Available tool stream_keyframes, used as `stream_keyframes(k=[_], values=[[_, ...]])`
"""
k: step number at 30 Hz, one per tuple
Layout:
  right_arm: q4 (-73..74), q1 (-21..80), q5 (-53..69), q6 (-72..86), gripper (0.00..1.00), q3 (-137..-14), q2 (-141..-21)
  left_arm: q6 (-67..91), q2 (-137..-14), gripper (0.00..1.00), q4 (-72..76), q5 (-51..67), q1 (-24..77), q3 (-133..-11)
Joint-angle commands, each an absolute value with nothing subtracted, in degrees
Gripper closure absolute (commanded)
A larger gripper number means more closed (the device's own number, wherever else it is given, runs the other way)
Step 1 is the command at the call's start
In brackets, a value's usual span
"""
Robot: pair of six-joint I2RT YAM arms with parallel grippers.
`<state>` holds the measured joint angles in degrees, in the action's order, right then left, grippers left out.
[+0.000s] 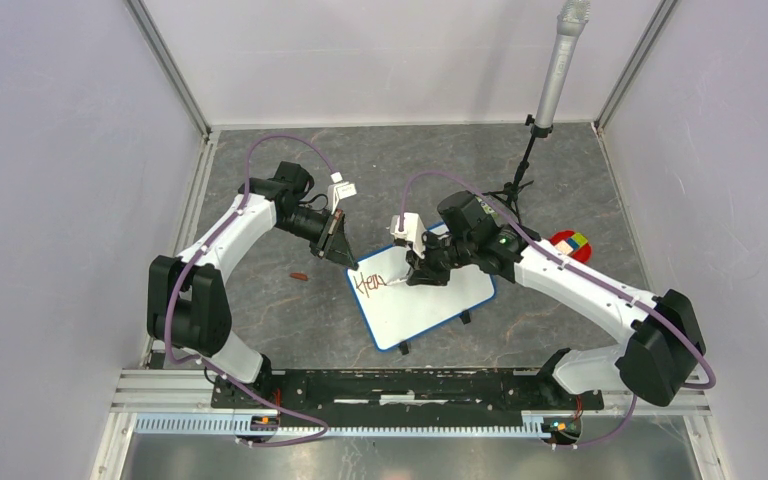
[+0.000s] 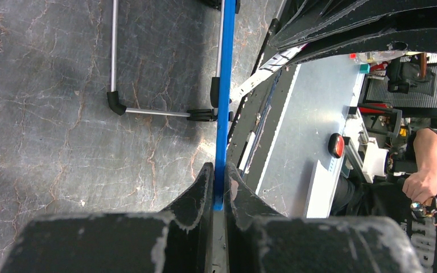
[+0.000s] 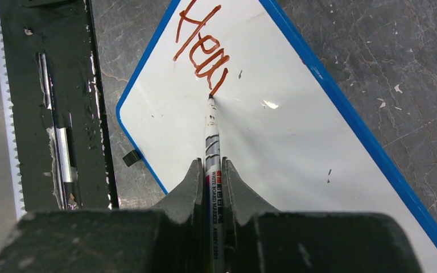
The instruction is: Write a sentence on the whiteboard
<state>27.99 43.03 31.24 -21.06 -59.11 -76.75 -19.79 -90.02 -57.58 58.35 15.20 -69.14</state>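
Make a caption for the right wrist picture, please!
Right gripper pinches a marker, tip touching the reddish-brown letters on the whiteboard.

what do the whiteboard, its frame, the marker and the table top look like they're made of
whiteboard: glossy white coated panel, perhaps melamine or painted steel; a glare spot shows on it.
frame: smooth, even blue, likely plastic.
marker: white printed barrel, looks like plastic.
table: matte grey with pale veins like stone, though it may be a printed laminate.

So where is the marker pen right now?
In the right wrist view, the marker is clamped in the right hand, its tip on the whiteboard at the end of the reddish letters.
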Motion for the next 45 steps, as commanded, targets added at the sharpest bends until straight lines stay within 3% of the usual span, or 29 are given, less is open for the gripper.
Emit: stream_keyframes(k=[1,26,34,45], values=[[27.0,43.1,30.4,-21.2,1.00,-61.1,-76.8,-20.6,-89.7,0.97,-58.1,58.5,15.6,-70.3],[27.5,42.0,28.9,-21.5,1.00,-64.7,-78.0,-20.6,-89.5,0.98,-58.1,58.4,15.6,-70.2],[29.3,42.1,33.8,-21.7,1.00,-64.9,-74.5,-20.6,-89.6,0.98,-58.1,58.7,15.6,-70.2],[28.7,42.1,29.5,-21.7,1.00,-64.9,-76.5,-20.5,-89.6,0.98,-58.1,58.8,15.6,-70.4]])
